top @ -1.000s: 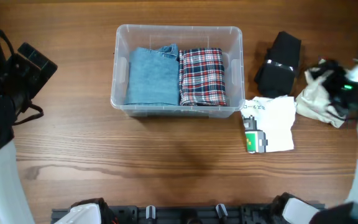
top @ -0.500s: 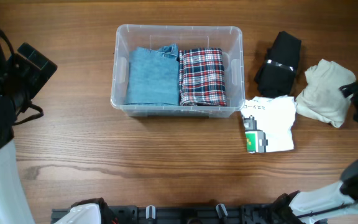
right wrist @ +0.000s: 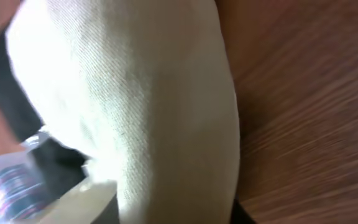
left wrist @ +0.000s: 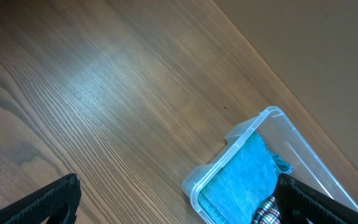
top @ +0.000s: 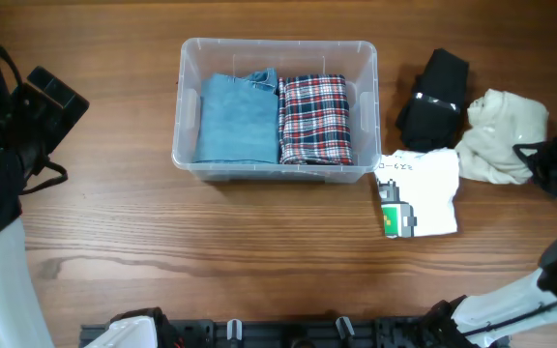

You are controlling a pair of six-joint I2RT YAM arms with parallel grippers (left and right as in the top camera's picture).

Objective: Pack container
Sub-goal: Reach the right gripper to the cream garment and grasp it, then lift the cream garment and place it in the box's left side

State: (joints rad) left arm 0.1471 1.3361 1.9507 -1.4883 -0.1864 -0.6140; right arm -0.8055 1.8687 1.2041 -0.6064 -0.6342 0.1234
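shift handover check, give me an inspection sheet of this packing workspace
surface: wooden table, bare grain.
job's things: clear container holds folded blue denim and plaid shirt side by side.
clutter: black garment, cream garment and white printed shirt lie right of the container.
tools: left tool open, holding nothing; right tool at the cream garment, state unclear.
cables: black cable looped at the left arm.
surroundings: dark rail along the near table edge.

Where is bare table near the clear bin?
Bare wooden table lies left of the clear plastic rectangular container and in the wide strip below it overhead. Its right side is crowded: black folded cloth, cream crumpled cloth, white folded shirt.
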